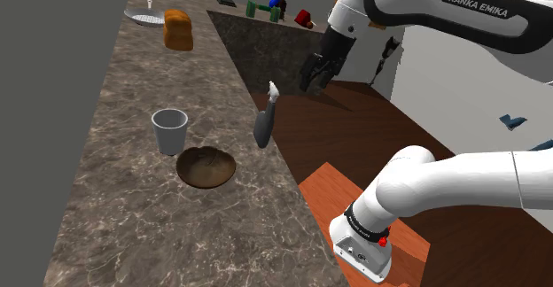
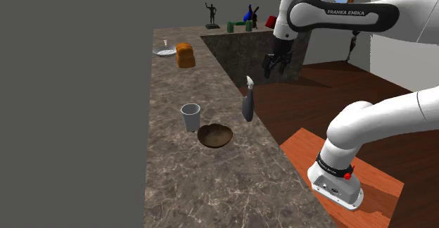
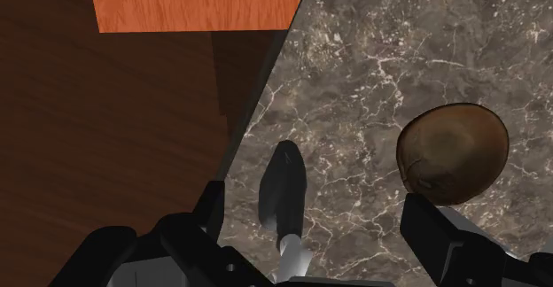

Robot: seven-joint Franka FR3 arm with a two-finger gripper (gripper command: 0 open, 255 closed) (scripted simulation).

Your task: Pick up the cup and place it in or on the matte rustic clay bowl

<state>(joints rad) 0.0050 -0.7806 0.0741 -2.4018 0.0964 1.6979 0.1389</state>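
Cup (image 1: 169,130), grey and tapered, stands beside round mottled brown bowl (image 1: 206,166).

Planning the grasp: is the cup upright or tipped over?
Upright: the cup stands on its base beside the bowl, open rim up.

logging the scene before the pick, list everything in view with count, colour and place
plain grey tapered cup: 1, grey, upright on counter beside bowl
matte brown clay bowl: 1, brown, on counter near its edge
dark grey spray bottle: 1, white nozzle, at counter edge
orange-brown bread loaf: 1, farther along counter
white round plate: 1, beyond the loaf
small red mug: 1, far corner
dark veined marble counter: 1, brown-grey
orange-brown wooden box stand: 1, on dark wood floor
white Franka arm: 1, on the stand
black two-finger pincer: 1, open, in the air near the counter edge
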